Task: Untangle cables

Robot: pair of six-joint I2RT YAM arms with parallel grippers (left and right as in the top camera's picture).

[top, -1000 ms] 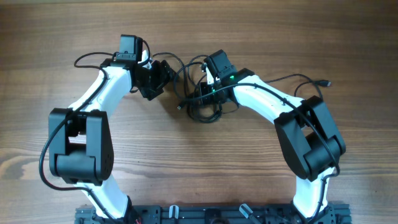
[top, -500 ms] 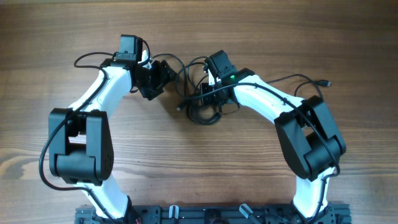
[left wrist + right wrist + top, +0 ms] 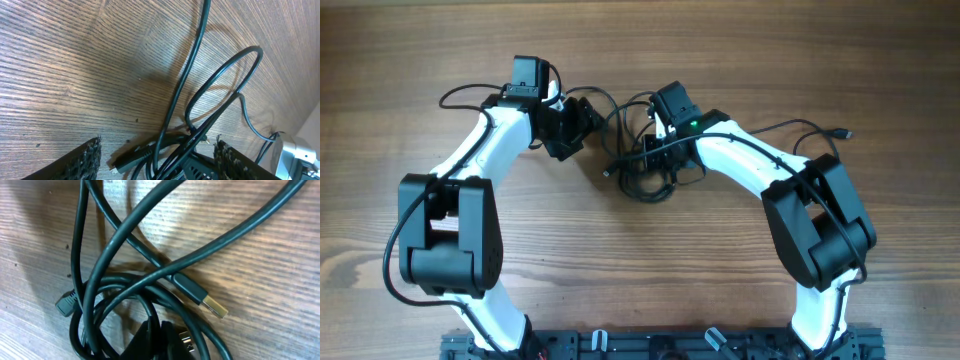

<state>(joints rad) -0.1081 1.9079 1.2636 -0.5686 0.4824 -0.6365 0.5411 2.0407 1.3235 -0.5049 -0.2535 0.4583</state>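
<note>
the cables (image 3: 642,182) lie in a knotted bundle on the wooden table (image 3: 750,50), near its middle, between the two arms. thin black loops spread out from the knot toward both sides.

the left gripper (image 3: 578,122) sits just to the left of the bundle, low over the wood. in the left wrist view its textured fingers (image 3: 89,156) stand wide apart, released and holding nothing. several cable strands run up between them: one long straight run, and a narrow loop that bends over near the top of that view. a dark plug (image 3: 121,162) lies on the table between the fingers, close to the left one.

the right gripper (image 3: 655,152) is directly over the bundle and hides part of it from above. the right wrist view shows crossing strands at close range, a usb plug (image 3: 209,305) with a gold-coloured metal tip lying flat on the wood, and a small dark connector (image 3: 65,303) at the left edge of the coil. a dark shape at the bottom of that view meets the coil, but i cannot tell whether this claw is clenched on a strand or released.
</note>
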